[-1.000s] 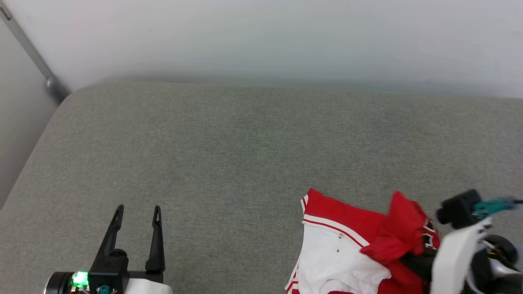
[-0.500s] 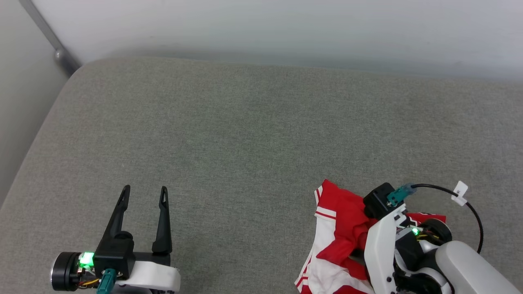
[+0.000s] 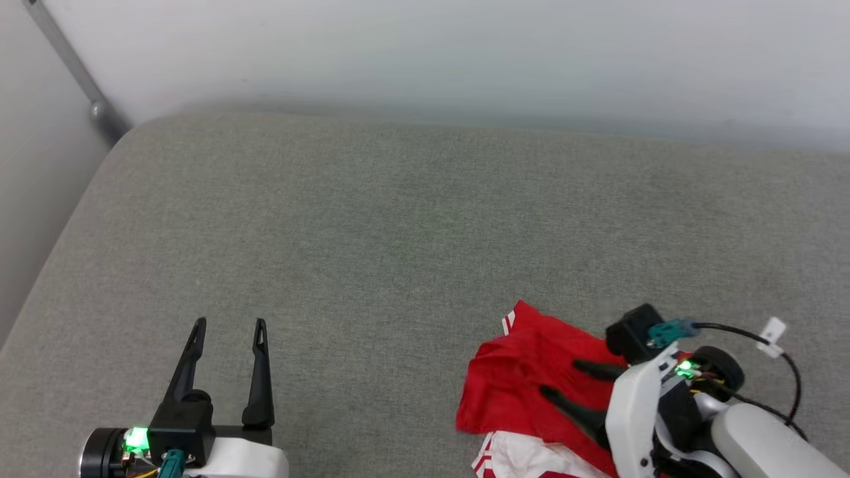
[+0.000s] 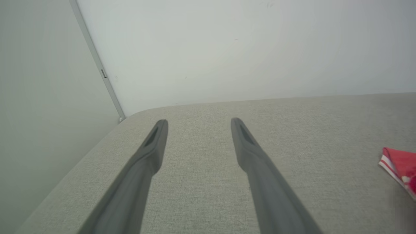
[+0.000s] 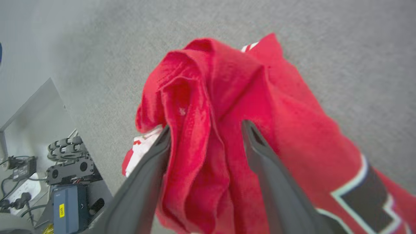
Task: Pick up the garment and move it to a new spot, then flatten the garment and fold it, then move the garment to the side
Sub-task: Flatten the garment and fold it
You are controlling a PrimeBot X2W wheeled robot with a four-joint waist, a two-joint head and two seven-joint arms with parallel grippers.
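Observation:
The garment [image 3: 511,372], a crumpled red jersey with a white sleeve peeking out below, lies at the near right of the grey cushion [image 3: 398,232]. My right gripper [image 3: 560,377] lies over it, pointing left, open. In the right wrist view its fingers [image 5: 256,146] straddle a raised red fold of the garment [image 5: 227,74], and black white-outlined lettering shows at the lower right. My left gripper [image 3: 228,324] hovers open at the near left, well away from the garment, with nothing between its fingers [image 4: 250,146]. A striped red corner of the garment [image 4: 398,161] shows at the right edge of the left wrist view.
A pale wall runs along the cushion's far edge, with a metal pole [image 3: 99,113] at the far left corner. The cushion's rounded left edge drops off beside my left gripper. Electronic boxes and cables [image 5: 65,172] sit on the floor past the cushion's edge.
The head camera shifted. My right gripper swung over the garment and its fingers now show spread apart. A red flap now covers most of the white sleeve. The left gripper kept its pose.

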